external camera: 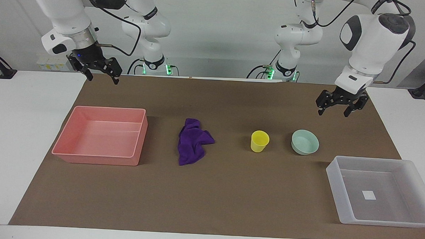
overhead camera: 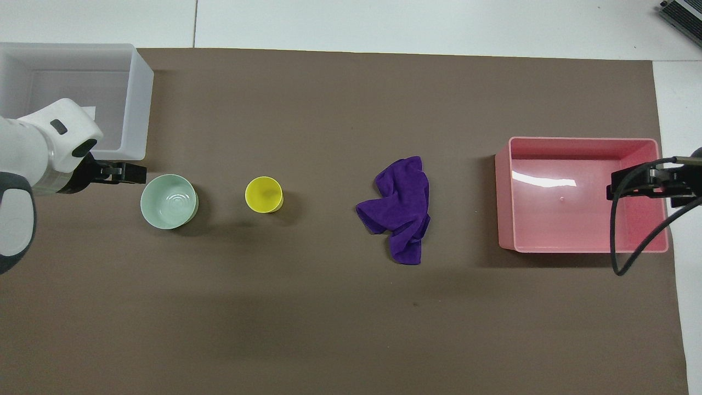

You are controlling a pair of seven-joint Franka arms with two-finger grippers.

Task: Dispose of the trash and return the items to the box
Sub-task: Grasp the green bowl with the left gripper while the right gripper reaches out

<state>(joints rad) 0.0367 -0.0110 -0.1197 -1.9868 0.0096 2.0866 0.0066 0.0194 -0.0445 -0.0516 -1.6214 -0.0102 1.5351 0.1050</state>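
The trash, a crumpled purple cloth [external camera: 194, 142] [overhead camera: 400, 208], lies mid-mat. Beside it, toward the left arm's end, stand the yellow cup [external camera: 259, 141] [overhead camera: 264, 194] and then the mint-green bowl [external camera: 305, 142] [overhead camera: 168, 201]. The clear box [external camera: 337, 194] [overhead camera: 140, 109] with its white label sits at that end, farther from the robots. My left gripper [external camera: 333, 113] [overhead camera: 118, 173] hangs open and empty over the brown mat close to the bowl, not touching it. My right gripper [external camera: 103, 79] [overhead camera: 641, 184] waits open and empty, raised over the pink tray's end of the table.
An empty pink tray [external camera: 94, 159] [overhead camera: 504, 197] sits beside the cloth toward the right arm's end. A brown mat [external camera: 209, 197] covers most of the white table. A black cable [overhead camera: 620, 247] loops from the right arm over the tray's corner.
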